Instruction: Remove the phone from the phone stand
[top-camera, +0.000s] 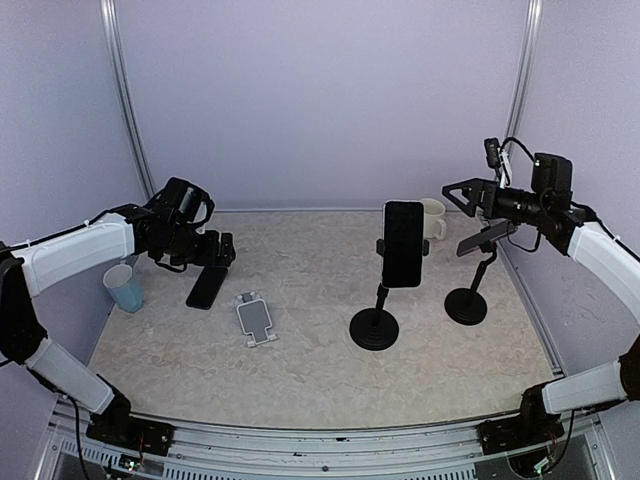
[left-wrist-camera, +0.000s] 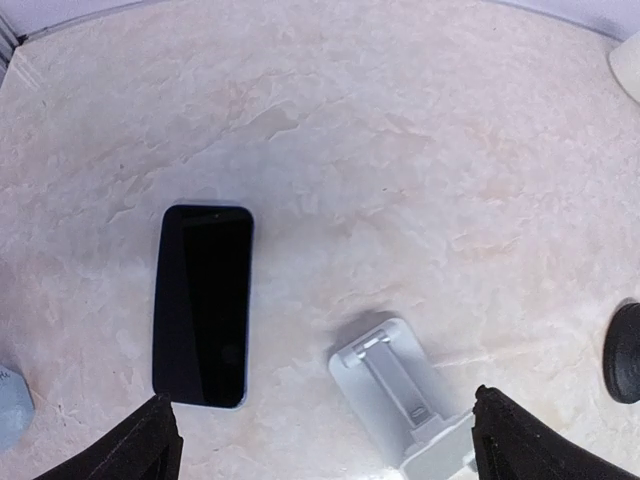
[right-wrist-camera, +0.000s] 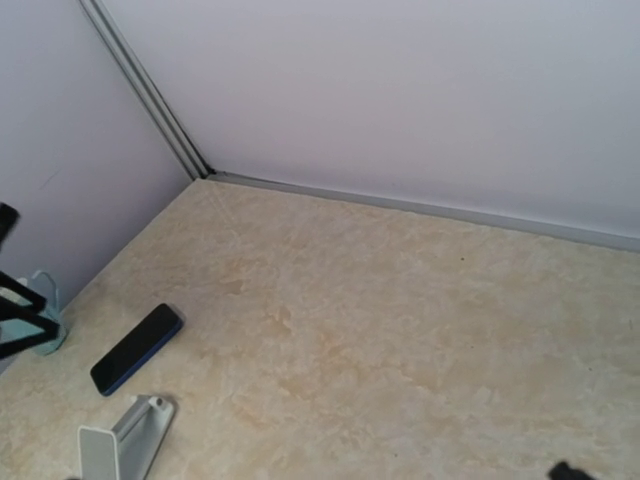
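L gripper (left-wrist-camera: 322, 405) is spread wide, nothing in it, hovering over the table. One phone (left-wrist-camera: 202, 305) lies flat just below its fingers, beside the empty white stand (left-wrist-camera: 405, 400), so imo that one's done. Over toward the R gripper (top-camera: 468, 197), an upright phone (top-camera: 403, 243) sits clamped in a black stand (top-camera: 374, 328), and a tilted phone (top-camera: 487, 237) is just under R's fingers. R's spread wide too. If those phones count, there's work left.
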